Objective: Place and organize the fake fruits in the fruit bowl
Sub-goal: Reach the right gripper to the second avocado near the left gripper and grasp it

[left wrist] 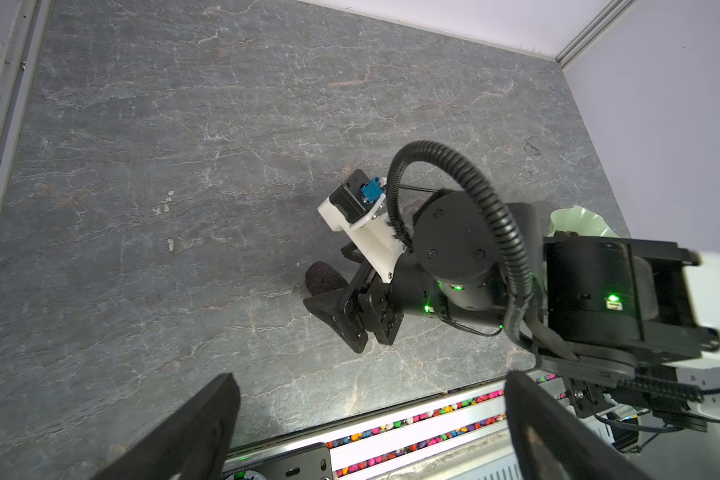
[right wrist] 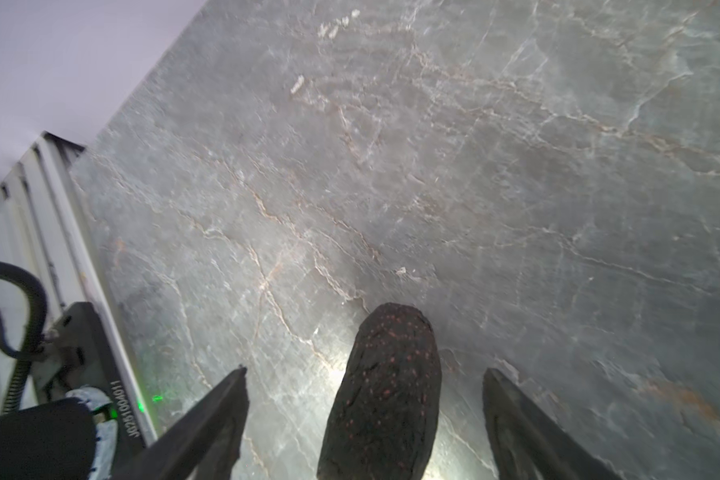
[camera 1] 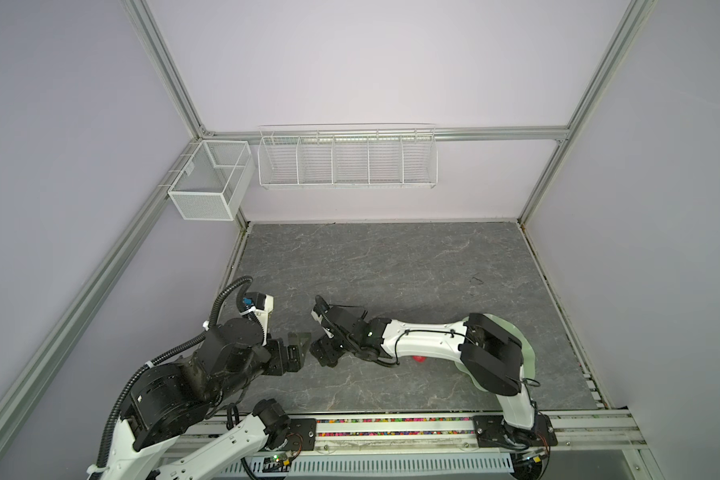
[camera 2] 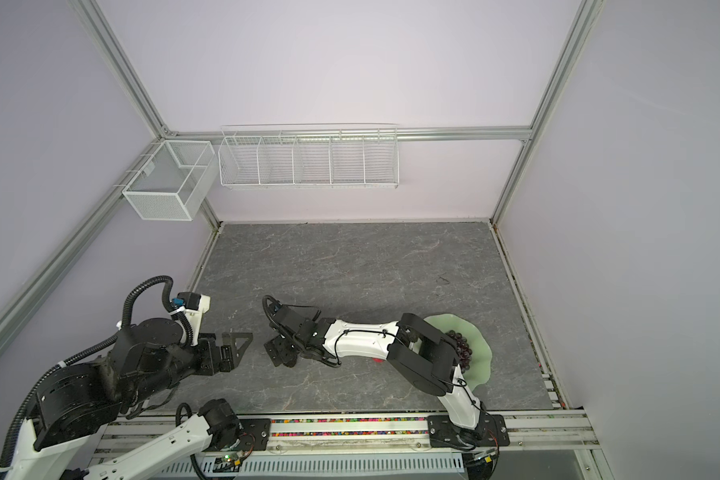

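A dark bumpy avocado (right wrist: 387,395) lies on the grey slab between the spread fingers of my right gripper (right wrist: 364,370), with a gap on either side; the gripper is open. In both top views that gripper (camera 1: 323,353) (camera 2: 281,355) points down at the front middle and covers the avocado. The left wrist view shows the avocado (left wrist: 323,280) beside those fingers. My left gripper (camera 1: 298,349) (left wrist: 371,415) hovers open and empty just to its left. The pale-green fruit bowl (camera 2: 481,353) (camera 1: 528,353) sits at the right, holding purple grapes (camera 2: 462,347). A red apple (camera 1: 418,358) peeks out under the right forearm.
White wire baskets (camera 1: 348,160) hang on the back wall and a mesh box on the left wall. An aluminium rail with coloured beads (camera 1: 391,428) runs along the front edge. The right arm's elbow hangs over the bowl. The two grippers stand close together.
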Robot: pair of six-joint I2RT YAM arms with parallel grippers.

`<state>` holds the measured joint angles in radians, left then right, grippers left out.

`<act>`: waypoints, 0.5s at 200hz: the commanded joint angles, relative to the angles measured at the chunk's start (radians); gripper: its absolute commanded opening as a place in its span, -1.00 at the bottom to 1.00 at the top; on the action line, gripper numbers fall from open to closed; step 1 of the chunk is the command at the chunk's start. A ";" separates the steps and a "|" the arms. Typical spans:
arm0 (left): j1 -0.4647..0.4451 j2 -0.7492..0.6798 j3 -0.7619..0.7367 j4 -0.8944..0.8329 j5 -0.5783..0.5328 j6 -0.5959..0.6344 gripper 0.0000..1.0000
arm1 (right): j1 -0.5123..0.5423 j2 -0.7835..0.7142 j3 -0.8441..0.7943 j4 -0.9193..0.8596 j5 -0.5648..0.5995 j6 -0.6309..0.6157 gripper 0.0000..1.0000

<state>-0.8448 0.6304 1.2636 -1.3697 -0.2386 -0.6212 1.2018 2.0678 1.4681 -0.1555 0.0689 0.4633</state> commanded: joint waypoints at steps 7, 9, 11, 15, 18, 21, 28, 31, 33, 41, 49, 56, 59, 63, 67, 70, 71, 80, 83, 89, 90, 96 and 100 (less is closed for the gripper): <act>-0.003 -0.011 -0.018 -0.011 -0.019 -0.004 0.98 | 0.022 0.039 0.042 -0.135 0.040 -0.003 0.69; -0.003 -0.011 -0.019 -0.011 -0.019 -0.005 0.98 | 0.023 0.041 0.041 -0.138 0.041 -0.002 0.68; -0.003 -0.010 -0.019 -0.010 -0.019 -0.003 0.98 | 0.024 0.043 0.044 -0.141 0.043 0.000 0.67; -0.003 -0.009 -0.021 -0.009 -0.019 -0.002 0.98 | 0.025 0.048 0.046 -0.148 0.047 0.003 0.64; -0.003 -0.008 -0.022 -0.008 -0.019 -0.002 0.98 | 0.026 0.051 0.049 -0.153 0.053 0.006 0.61; -0.003 -0.008 -0.023 -0.007 -0.019 -0.002 0.98 | 0.027 0.055 0.052 -0.158 0.056 0.008 0.59; -0.004 -0.006 -0.024 -0.006 -0.019 -0.002 0.98 | 0.028 0.064 0.056 -0.170 0.065 0.015 0.54; -0.004 -0.006 -0.023 -0.006 -0.020 -0.002 0.98 | 0.028 0.067 0.060 -0.176 0.066 0.016 0.52; -0.004 -0.005 -0.023 -0.006 -0.020 -0.003 0.98 | 0.027 0.069 0.061 -0.178 0.066 0.017 0.51; -0.003 -0.005 -0.018 -0.008 -0.021 -0.003 0.98 | 0.027 0.076 0.066 -0.183 0.072 0.017 0.48; -0.003 -0.005 -0.015 -0.009 -0.021 -0.004 0.98 | 0.027 0.078 0.064 -0.186 0.076 0.018 0.43; -0.003 -0.006 -0.013 -0.009 -0.024 -0.003 0.98 | 0.027 0.079 0.066 -0.190 0.079 0.021 0.37; -0.004 -0.007 -0.011 -0.009 -0.025 -0.002 0.98 | 0.027 0.080 0.066 -0.190 0.081 0.020 0.34; -0.003 -0.008 -0.010 -0.009 -0.027 0.000 0.98 | 0.028 0.080 0.066 -0.193 0.082 0.020 0.30; -0.004 -0.008 -0.010 -0.009 -0.028 0.000 0.98 | 0.027 0.080 0.067 -0.197 0.086 0.021 0.27; -0.004 -0.009 -0.010 -0.009 -0.030 0.000 0.98 | 0.027 0.080 0.069 -0.201 0.088 0.021 0.24; -0.003 -0.009 -0.010 -0.010 -0.030 0.000 0.98 | 0.027 0.080 0.069 -0.201 0.089 0.021 0.23; -0.004 -0.009 -0.013 -0.009 -0.034 0.001 0.98 | 0.028 0.080 0.069 -0.209 0.094 0.022 0.17; -0.004 -0.009 -0.013 -0.008 -0.034 0.001 0.98 | 0.027 0.080 0.069 -0.212 0.096 0.022 0.15; -0.004 -0.009 -0.015 -0.006 -0.034 0.001 0.98 | 0.028 0.078 0.070 -0.217 0.101 0.021 0.13; -0.003 -0.009 -0.016 -0.006 -0.034 0.001 0.98 | 0.027 0.078 0.069 -0.218 0.103 0.021 0.13; -0.003 -0.008 -0.018 -0.003 -0.032 0.003 0.98 | 0.026 0.077 0.068 -0.221 0.109 0.024 0.11; -0.003 -0.008 -0.019 0.000 -0.030 0.003 0.98 | 0.025 0.077 0.066 -0.223 0.112 0.024 0.10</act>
<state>-0.8448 0.6266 1.2480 -1.3598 -0.2466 -0.6205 1.2278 2.1426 1.5169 -0.3389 0.1406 0.4801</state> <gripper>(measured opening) 0.989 0.560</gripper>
